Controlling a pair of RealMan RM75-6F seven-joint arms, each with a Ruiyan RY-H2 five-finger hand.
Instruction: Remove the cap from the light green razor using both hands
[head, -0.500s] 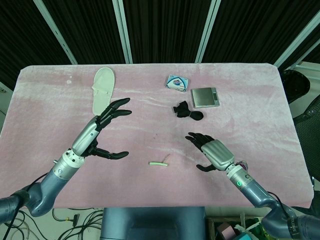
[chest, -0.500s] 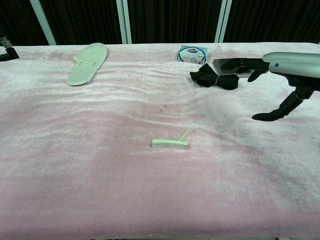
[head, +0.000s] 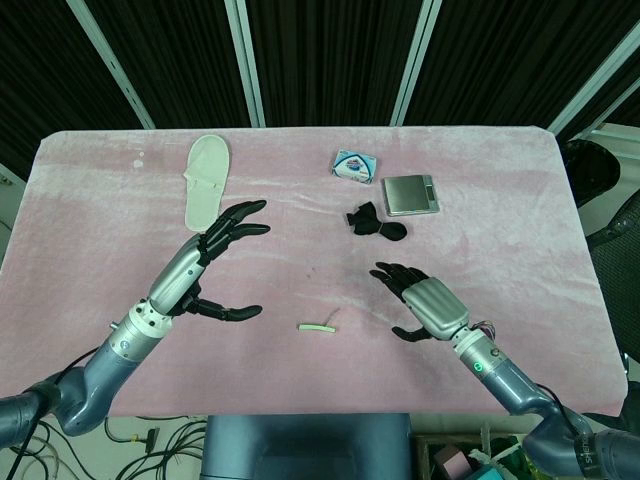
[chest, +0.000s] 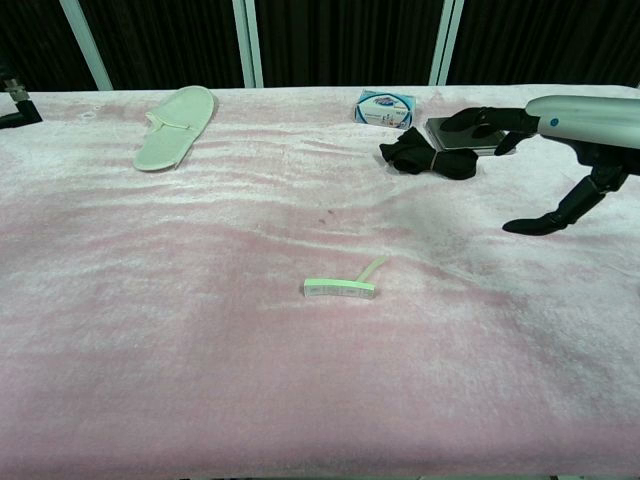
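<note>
The light green razor (head: 319, 326) lies flat on the pink cloth near the table's front edge, its capped head (chest: 339, 289) toward me and its thin handle angled up to the right. My left hand (head: 205, 258) hovers open to the razor's left, fingers spread, holding nothing. My right hand (head: 421, 301) hovers open to the razor's right, fingers spread and empty; the chest view shows it high at the right edge (chest: 560, 125). Neither hand touches the razor.
A pale slipper (head: 204, 182) lies at the back left. A small blue-and-white packet (head: 354, 165), a grey digital scale (head: 410, 193) and a black bundle (head: 373, 221) sit at the back right. The pink cloth (head: 100, 230) covers the whole table.
My left hand has barely moved. My right hand has barely moved. The razor lies where it was.
</note>
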